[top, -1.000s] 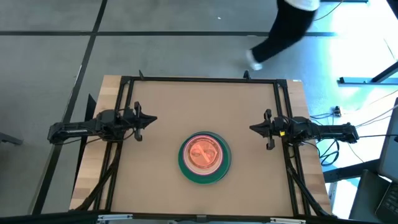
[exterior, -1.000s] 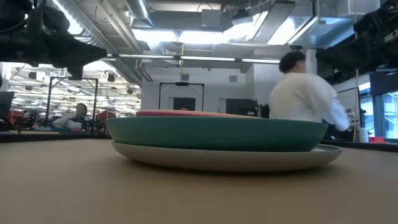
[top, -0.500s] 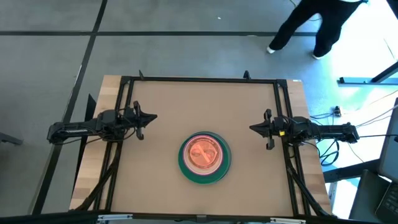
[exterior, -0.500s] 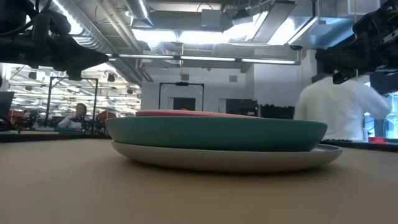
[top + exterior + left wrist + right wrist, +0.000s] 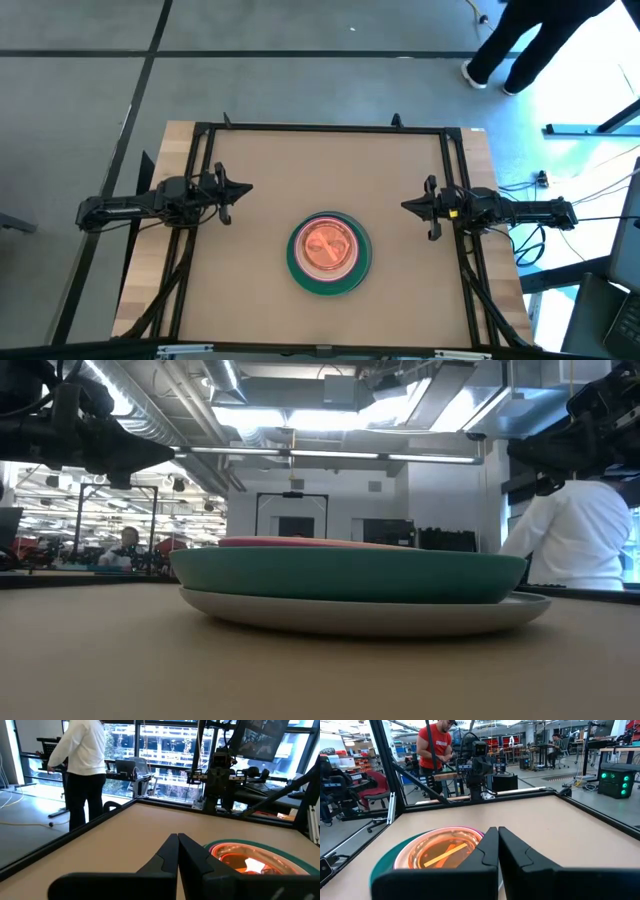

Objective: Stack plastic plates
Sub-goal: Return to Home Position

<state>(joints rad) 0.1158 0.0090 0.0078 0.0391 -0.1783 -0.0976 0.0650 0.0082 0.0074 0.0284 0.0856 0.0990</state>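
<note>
Plastic plates in one pile, both arms at the table's sides

The plastic plates (image 5: pixel 329 253) sit in a single pile on the table (image 5: pixel 300 160), midway left to right and toward the near edge: grey plate (image 5: pixel 370 618) at the bottom, teal plate (image 5: pixel 350 575) on it, smaller ones above, orange plate (image 5: pixel 327 245) on top. Farther back, the left gripper (image 5: pixel 246 188) hangs at the left and the right gripper (image 5: pixel 405 206) at the right. Both are well apart from the pile, fingers pressed together, holding nothing. A person (image 5: pixel 520 40) stands beyond the far right corner.

plates (image 5: pixel 329 254): stacked on the table (image 5: pixel 320 160), between grippers
left gripper (image 5: pixel 243 188): left, apart
right gripper (image 5: pixel 406 206): right, apart
</note>
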